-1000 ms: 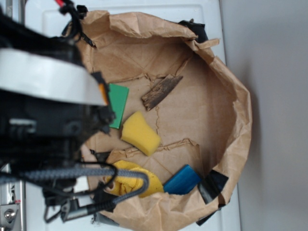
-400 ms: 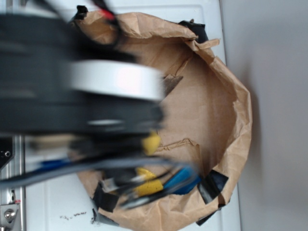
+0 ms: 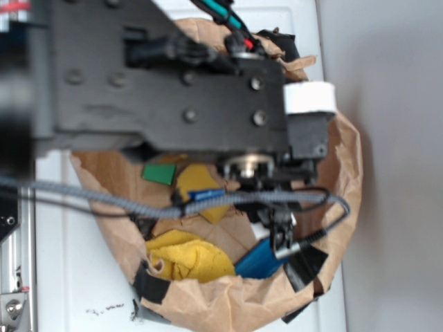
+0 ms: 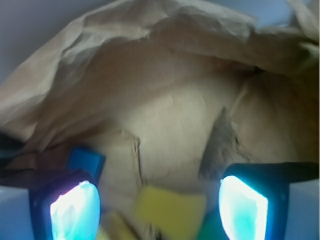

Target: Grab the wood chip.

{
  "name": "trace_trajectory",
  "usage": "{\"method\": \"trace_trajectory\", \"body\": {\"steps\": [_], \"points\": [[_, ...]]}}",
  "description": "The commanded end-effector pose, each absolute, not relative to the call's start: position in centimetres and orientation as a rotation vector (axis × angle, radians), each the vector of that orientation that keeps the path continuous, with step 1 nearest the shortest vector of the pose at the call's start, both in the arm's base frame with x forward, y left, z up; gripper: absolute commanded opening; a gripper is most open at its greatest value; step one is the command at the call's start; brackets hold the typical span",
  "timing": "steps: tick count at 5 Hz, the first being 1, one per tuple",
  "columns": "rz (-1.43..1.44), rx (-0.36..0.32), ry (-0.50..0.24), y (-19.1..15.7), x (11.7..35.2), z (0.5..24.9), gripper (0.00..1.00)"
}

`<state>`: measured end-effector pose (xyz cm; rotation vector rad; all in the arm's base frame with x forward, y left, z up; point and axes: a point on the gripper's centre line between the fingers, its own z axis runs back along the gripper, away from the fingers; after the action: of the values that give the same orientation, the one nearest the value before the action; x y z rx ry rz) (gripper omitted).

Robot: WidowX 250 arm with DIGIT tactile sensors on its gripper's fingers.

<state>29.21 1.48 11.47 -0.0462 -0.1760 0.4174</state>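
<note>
- Brown crumpled paper bag (image 3: pixel 346 180), one of it, lies open on the white table (image 3: pixel 69 277); its torn rim stands up all round the things inside.
- One dark brown, pointed wood chip (image 4: pixel 218 145) lies flat on the paper floor. In my wrist view it sits ahead of me, just above my right-hand pad, apart from everything else. In the exterior view my arm hides it.
- One yellow sponge block (image 4: pixel 170 207) lies between my pads, nearer than the chip.
- One blue block (image 3: pixel 259 259) rests near the bag's lower rim, and one yellow cloth (image 3: pixel 187 256) lies bunched beside it.
- One flat green rectangular block (image 3: pixel 159 173) shows partly under my arm.
- Bare paper lies open between the chip and the bag's far wall; the sponge is the nearest thing to the chip on my side.
- My black arm (image 3: pixel 173 97) stretches across the top of the bag, with a grey braided cable (image 3: pixel 104 200) trailing below it.
- My gripper (image 4: pixel 160 207) hangs over the bag floor with its two glowing pads (image 4: pixel 75 210) spread wide apart, holding nothing.
</note>
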Motion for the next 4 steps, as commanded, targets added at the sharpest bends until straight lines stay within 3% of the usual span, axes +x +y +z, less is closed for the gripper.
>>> {"method": "trace_trajectory", "body": {"steps": [1, 2, 4], "points": [[0.529, 0.044, -0.167, 5.60, 31.21, 8.59, 1.00], [0.495, 0.045, -0.212, 6.60, 31.72, 7.74, 1.00], [0.495, 0.045, -0.212, 6.60, 31.72, 7.74, 1.00]]}}
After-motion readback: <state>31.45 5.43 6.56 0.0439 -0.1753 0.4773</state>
